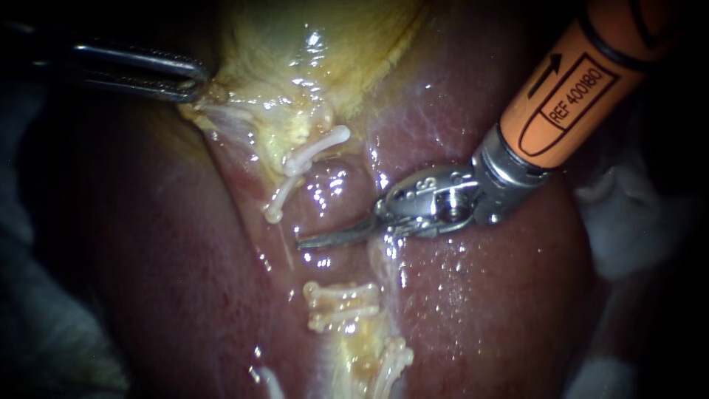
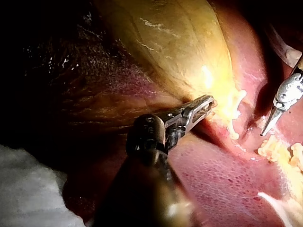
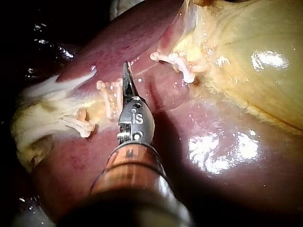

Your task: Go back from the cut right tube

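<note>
- The right instrument [image 1: 306,239] came in from two o'clock on an orange shaft. Its slim blades lay together and held nothing, with the tip pointing toward nine o'clock over the liver [image 1: 502,295].
- The right tube [image 1: 385,258] showed as a cut stump at six o'clock of that instrument's metal wrist. It had a clip [image 1: 395,362] near the lower edge, and its cut end was at that clip.
- The left instrument [image 1: 198,83] entered from ten o'clock, its shaft mostly lost in the dark. Its jaws were clamped on the yellow edge of the gallbladder [image 1: 317,52].
- Two white clips [image 1: 317,148] sat at eleven o'clock of the blades, and a lower pair [image 1: 340,303] sat at six o'clock, with a bare gap between the two pairs.
- In the right wrist view the blades lay just beside the lower pair, but it was unclear whether they touched.
</note>
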Controlling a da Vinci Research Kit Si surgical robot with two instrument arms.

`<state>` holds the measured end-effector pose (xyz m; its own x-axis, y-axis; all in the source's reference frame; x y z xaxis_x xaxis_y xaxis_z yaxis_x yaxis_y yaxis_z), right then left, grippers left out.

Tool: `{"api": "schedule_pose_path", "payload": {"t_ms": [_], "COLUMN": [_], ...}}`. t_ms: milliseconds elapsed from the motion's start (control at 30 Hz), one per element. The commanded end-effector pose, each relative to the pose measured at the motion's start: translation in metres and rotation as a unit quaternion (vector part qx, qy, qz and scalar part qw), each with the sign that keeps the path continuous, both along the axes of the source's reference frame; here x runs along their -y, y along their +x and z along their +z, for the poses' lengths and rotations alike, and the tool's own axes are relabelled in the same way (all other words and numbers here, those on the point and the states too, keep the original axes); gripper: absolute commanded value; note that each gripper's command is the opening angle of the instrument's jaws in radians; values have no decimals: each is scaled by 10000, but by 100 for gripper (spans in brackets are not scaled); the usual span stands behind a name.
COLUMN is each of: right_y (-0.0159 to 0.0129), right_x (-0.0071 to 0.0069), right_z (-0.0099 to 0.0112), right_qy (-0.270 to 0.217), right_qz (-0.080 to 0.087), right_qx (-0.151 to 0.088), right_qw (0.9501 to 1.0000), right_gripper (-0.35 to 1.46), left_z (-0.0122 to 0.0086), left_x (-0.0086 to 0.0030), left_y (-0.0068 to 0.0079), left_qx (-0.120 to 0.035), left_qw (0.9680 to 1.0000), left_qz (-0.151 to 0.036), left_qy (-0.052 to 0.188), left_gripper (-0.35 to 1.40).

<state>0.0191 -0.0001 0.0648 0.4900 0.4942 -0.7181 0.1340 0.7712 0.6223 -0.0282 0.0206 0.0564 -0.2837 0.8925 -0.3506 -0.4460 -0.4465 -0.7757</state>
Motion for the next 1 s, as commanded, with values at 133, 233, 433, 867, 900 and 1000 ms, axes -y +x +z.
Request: {"api": "schedule_pose_path", "payload": {"t_ms": [133, 233, 433, 867, 900, 1000], "right_y": [2, 8, 10, -66, -71, -88], "right_x": [2, 1, 3, 8, 6, -2], "right_z": [-1, 0, 1, -42, -48, -66], "right_qy": [4, 27, 14, -1239, -1288, -1367], "right_qz": [114, 202, 209, 919, 871, 710], "right_qx": [-126, -243, -239, 481, 595, 983], "right_qw": [9999, 9995, 9995, 9869, 9861, 9832], "right_gripper": [81, 126, 134, 145, 143, 133], "left_z": [0, 0, 0, 3, 3, 3], "left_x": [0, 0, 0, -2, -2, -2], "left_y": [0, 0, 0, 1, 1, 1], "left_qx": [1, 1, 1, 2, 2, 3], "left_qw": [10000, 10000, 10000, 10000, 10000, 10000], "left_qz": [-4, -4, -3, 0, 0, 0], "left_qy": [-5, -5, -5, -6, -7, -7], "left_gripper": [-35, -35, -35, -35, -35, -35]}}
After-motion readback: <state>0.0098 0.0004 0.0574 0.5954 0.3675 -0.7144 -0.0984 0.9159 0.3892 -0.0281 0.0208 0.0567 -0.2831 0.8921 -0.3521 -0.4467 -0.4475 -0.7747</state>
